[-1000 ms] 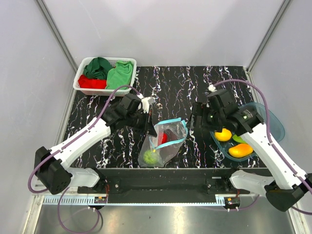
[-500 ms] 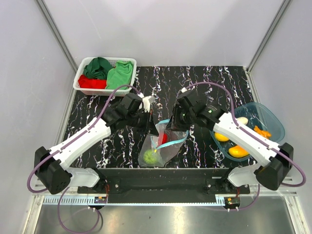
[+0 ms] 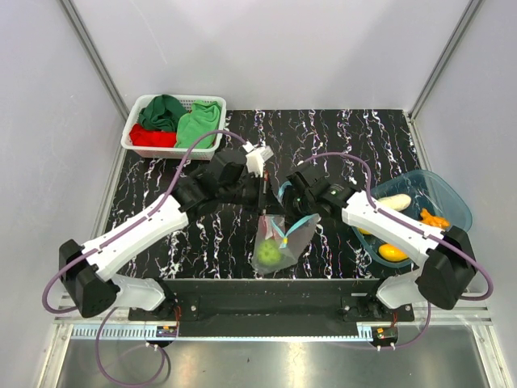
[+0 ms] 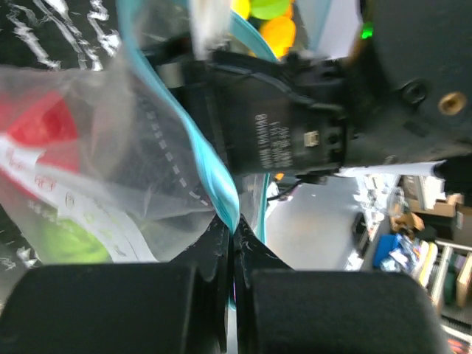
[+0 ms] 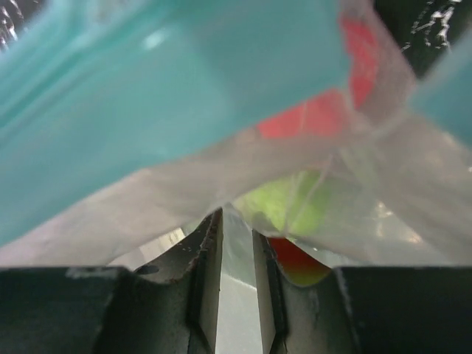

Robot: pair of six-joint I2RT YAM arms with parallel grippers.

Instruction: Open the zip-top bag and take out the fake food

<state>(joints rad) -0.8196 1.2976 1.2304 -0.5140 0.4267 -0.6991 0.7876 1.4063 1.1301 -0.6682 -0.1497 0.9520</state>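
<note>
Left gripper (image 4: 232, 234) pinches the zip-top bag (image 3: 289, 233) by its blue strip; right gripper (image 5: 237, 225) opens at crinkly film (fake food (image 3: 270, 255) just glossy blurs).

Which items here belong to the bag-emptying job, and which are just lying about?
Job: zip-top bag; fake food inside it; pieces in the teal tub; left gripper; right gripper.
Lying about: white basket; red and green cloths in it.
</note>
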